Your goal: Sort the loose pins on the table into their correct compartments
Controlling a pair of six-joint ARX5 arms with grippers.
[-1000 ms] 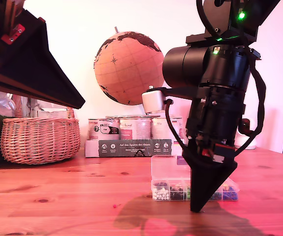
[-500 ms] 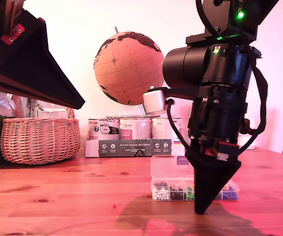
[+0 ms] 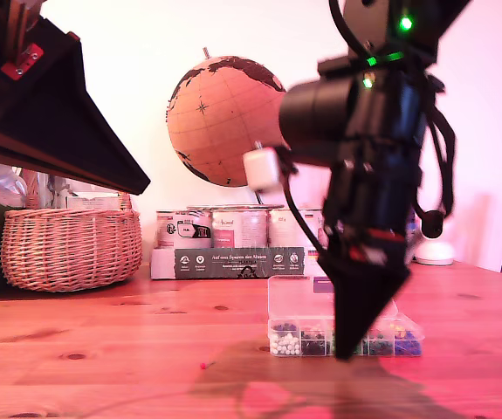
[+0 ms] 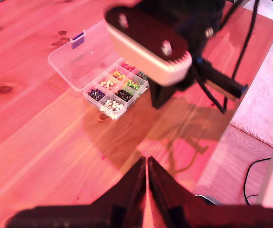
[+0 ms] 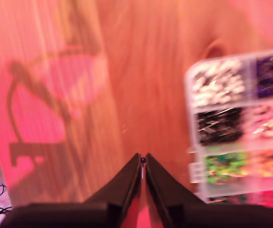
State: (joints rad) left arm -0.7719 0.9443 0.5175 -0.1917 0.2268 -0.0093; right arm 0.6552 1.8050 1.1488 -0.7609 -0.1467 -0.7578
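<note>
Reddish pine planks make up the surface (image 3: 102, 340), with a wicker basket (image 3: 69, 247), a globe (image 3: 228, 120) and a row of tins (image 3: 233, 229) along the back wall.

At the exterior view's upper left, my first claw (image 3: 141, 183) hangs high above the wood. Its wrist view shows the tips pressed together with nothing visible between them (image 4: 147, 159), so it is idle.

Further right, the red pin (image 3: 202, 365) lies loose on the bare wood, well apart from the box (image 3: 303, 340) and untouched. That one is left to do.

Right of it stands the clear box with its lid (image 3: 299, 301) folded open, its compartments (image 5: 231, 123) already heaped with white, black, green and other pins.

Directly in front of the box, my second claw (image 3: 348, 353) points down, close to the surface. Its wrist view shows the tips pinching the blue pin (image 5: 143, 160), the tiny head just showing between them, with the box just beside. This view is blurred.

By my reading, the task is about midway: the blue pin is picked up but not yet dropped into a compartment, and the red pin has not been fetched.
</note>
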